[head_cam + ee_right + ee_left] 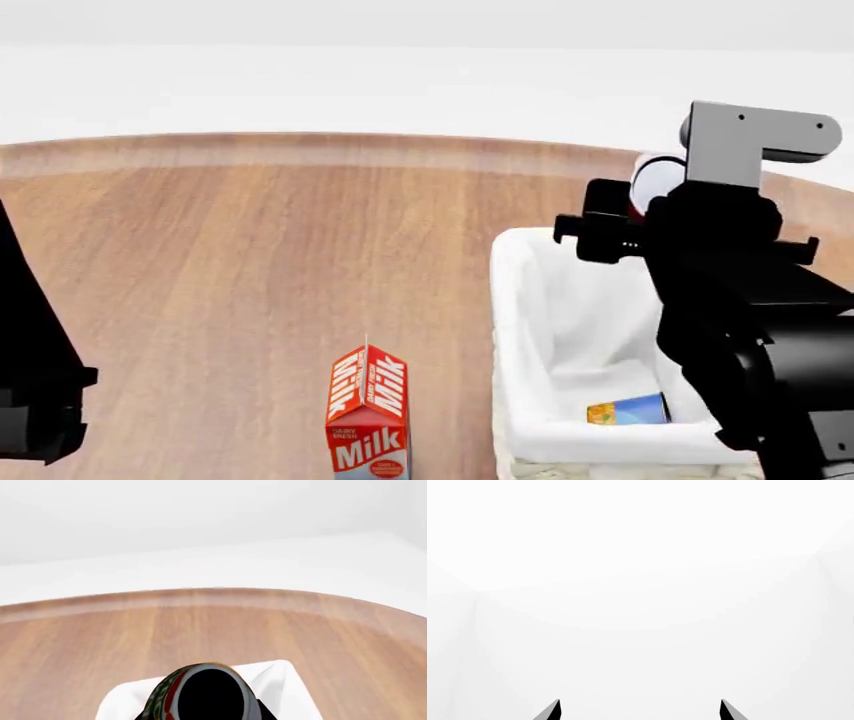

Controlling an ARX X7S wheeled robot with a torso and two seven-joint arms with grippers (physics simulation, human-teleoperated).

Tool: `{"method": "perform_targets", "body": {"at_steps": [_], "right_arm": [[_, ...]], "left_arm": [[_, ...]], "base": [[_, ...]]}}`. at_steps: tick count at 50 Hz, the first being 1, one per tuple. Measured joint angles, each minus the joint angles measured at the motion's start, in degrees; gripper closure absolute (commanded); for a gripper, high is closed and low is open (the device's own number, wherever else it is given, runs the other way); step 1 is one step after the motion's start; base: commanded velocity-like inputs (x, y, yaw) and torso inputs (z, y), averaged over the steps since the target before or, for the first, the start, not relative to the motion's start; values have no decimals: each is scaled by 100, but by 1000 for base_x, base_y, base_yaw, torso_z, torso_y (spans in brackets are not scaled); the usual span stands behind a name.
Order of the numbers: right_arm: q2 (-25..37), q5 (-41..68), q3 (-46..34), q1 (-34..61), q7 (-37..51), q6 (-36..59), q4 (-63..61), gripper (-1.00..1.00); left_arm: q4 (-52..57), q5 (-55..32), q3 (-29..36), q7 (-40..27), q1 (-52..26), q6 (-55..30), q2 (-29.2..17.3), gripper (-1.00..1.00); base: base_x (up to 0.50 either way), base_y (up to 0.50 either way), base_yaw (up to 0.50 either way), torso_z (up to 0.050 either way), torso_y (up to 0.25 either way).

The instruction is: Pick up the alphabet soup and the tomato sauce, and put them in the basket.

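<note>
While the brown worktop holds everything, the white basket sits at its right side; the right hand is above the basket's far end, holding the tomato sauce; the milk carton stands left of the basket; the alphabet soup lies inside the basket; the left hand has its fingers wide apart, holding nothing.

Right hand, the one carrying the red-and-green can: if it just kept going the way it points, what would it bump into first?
Probably nothing soon. The right hand holds the tomato sauce above the far end of the basket, aimed out across the bare wooden table toward the pale background. Depth is hard to judge, so treat that as a guess.
</note>
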Motion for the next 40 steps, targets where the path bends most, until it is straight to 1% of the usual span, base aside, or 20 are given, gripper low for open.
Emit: {"method": "perform_targets", "body": {"at_steps": [12, 26, 40], "right_arm": [[-443, -243, -64, 345, -193, -320, 1205, 100], [-905, -388, -137, 749, -422, -315, 2555, 100], [-1069, -414, -151, 861, -522, -146, 3133, 100]], "left_arm": [[0, -10, -3, 1, -4, -4, 0, -100], [0, -44, -32, -14, 54, 39, -1, -100], [0, -55, -58, -8, 17, 26, 0, -100]], "base": [[0, 0, 0, 0, 0], [0, 0, 0, 0, 1], [0, 0, 0, 0, 0]]}}
